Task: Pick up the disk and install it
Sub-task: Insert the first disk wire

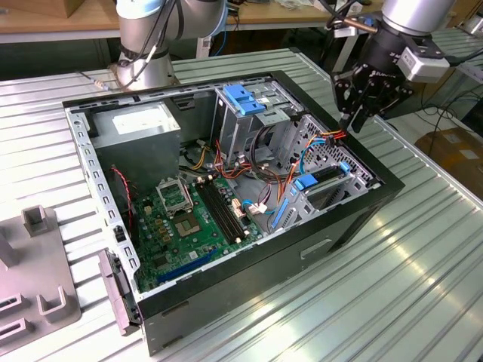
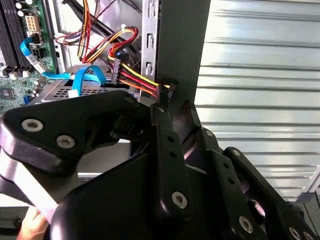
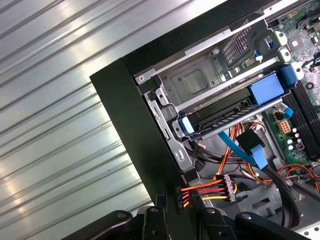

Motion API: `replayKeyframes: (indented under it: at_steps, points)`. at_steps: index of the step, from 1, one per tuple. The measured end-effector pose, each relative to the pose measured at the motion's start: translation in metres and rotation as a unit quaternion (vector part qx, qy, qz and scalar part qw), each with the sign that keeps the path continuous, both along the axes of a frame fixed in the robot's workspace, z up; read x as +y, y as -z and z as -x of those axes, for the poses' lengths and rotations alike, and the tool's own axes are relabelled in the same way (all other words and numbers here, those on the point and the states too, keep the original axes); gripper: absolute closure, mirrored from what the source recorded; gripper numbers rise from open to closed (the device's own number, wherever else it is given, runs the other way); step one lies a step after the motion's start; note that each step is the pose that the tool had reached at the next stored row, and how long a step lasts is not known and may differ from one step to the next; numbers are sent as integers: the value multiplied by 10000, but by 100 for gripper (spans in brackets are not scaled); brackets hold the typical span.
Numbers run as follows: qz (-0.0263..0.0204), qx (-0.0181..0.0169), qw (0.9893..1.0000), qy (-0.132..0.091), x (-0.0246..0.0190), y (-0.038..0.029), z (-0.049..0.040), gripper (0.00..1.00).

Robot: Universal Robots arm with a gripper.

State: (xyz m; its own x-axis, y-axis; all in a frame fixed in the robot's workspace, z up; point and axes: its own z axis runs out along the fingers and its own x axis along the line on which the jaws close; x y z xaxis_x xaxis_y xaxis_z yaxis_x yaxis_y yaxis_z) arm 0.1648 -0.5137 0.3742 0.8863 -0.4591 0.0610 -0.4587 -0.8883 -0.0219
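The disk [image 1: 326, 179] sits in the drive bay at the corner of the open computer case [image 1: 355, 226] on the exterior view's right. Its blue carrier rails and tab show at the bay mouth. In the first wrist view the disk [image 3: 220, 111] lies as a dark slab between metal bay plates, blue rail ends at both sides. My gripper [image 1: 355, 121] hangs above the case's rim, apart from the disk. In both wrist views the gripper [image 2: 175, 107] [image 3: 178, 200] is open by a narrow gap and holds nothing. A black power connector [image 3: 178, 192] lies just beyond its tips.
Red, yellow and orange wires [image 3: 210, 187] and a blue ribbon cable [image 3: 245, 145] run close under the gripper. A drive cage with a blue handle [image 1: 245, 98], a grey power-supply box [image 1: 143, 128] and the motherboard [image 1: 189, 219] fill the case. A grey fixture [image 1: 38, 264] stands at the exterior view's left.
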Motion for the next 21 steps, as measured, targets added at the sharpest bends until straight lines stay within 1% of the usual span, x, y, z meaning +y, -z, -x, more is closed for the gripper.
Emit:
replayKeyframes:
  at_steps: [1,5,9,12,17,19,20,21]
  points:
    - [-2,-28,10000,-8,0,5,10,69]
    - [-15,-89,9999,-46,-3,21,33,69]
    - [-22,-110,9998,-182,-3,43,36,69]
    - [-36,-133,9996,-247,-6,60,45,69]
    - [-38,-178,9993,-326,-14,76,57,69]
    - [-38,-188,9992,-342,-15,77,57,69]
    - [-38,-189,9992,-342,-15,77,58,70]
    - [-39,-189,9992,-342,-16,78,58,76]
